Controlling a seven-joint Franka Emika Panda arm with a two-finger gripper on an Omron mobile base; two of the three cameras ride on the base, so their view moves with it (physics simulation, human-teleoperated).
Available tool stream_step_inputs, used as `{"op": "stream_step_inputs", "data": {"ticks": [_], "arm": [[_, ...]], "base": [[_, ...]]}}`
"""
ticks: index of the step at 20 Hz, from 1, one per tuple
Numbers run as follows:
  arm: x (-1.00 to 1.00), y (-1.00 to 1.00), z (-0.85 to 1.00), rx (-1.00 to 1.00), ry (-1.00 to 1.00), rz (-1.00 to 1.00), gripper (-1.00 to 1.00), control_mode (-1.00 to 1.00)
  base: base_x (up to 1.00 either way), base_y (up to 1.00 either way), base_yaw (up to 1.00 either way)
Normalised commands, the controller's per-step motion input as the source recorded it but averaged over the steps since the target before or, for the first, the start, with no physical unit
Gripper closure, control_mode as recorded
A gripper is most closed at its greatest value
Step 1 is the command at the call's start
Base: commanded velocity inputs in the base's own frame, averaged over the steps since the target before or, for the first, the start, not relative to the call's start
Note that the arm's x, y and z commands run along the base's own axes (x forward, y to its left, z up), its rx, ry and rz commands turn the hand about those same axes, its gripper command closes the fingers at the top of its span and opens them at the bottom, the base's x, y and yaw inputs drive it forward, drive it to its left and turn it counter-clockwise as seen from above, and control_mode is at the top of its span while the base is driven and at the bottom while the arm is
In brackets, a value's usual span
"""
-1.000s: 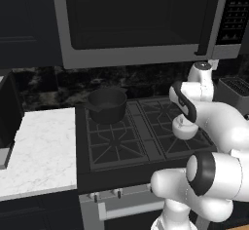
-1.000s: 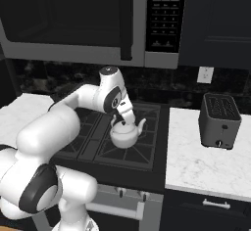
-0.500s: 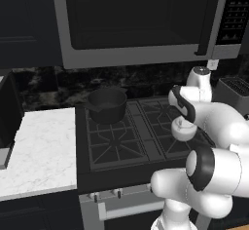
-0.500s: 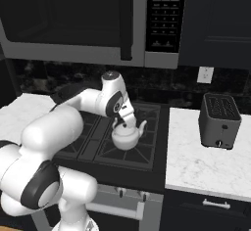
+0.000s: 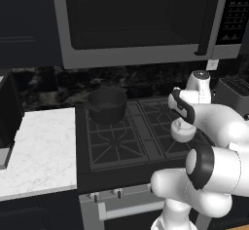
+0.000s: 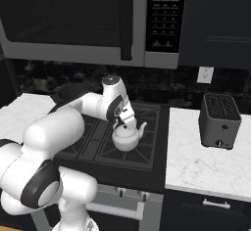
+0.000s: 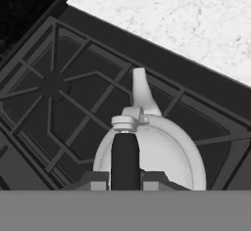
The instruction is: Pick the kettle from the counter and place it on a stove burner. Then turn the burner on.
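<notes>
Hand view has the clearest look: the two dark fingers (image 7: 125, 178) are clamped tight on the thin dark upright handle of the small squat white-silver kettle (image 7: 162, 159), one on each side, with the little lid knob and the curved spout pointing away from the camera. Under it is a square black cast-iron stove burner grate (image 7: 51, 85) on the black gas cooktop, and the white marble table (image 7: 171, 19) with faint grey veins runs along the top of that picture. From the right base view the kettle (image 6: 126, 138) sits low over the front right burner (image 6: 133, 152), spout toward the toaster side; I can't really tell if its bottom is touching the grate or just above it. The white arm bends down over it from the left, gripper (image 6: 122, 123) right on top of the kettle. A boxy dark grey toaster (image 6: 219, 121) stands on the marble to the right, well apart from the stove. Left base view shows the kettle (image 5: 183, 130) half hidden behind the arm's elbow, and a wide dark-grey saucepan (image 5: 106, 105) on the back left burner, well apart from it. A big dark microwave (image 5: 136, 19) hangs above the stove.
</notes>
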Motion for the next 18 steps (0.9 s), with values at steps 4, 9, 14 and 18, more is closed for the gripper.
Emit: {"op": "stream_step_inputs", "data": {"ticks": [4, 9, 14, 18], "arm": [[0.01, 0.00, -0.19, 0.00, -0.03, 0.00, 1.00, -1.00], [0.00, 0.00, -0.10, 0.00, -0.02, 0.00, -1.00, -1.00], [0.00, 0.00, 0.00, 0.00, 0.00, 0.00, -1.00, -1.00], [-0.04, 0.00, 0.02, 0.00, 0.00, 0.00, -1.00, -1.00]], "base": [[0.00, 0.00, 0.00], [0.00, 0.00, 0.00], [0.00, 0.00, 0.00], [0.00, 0.00, 0.00]]}}
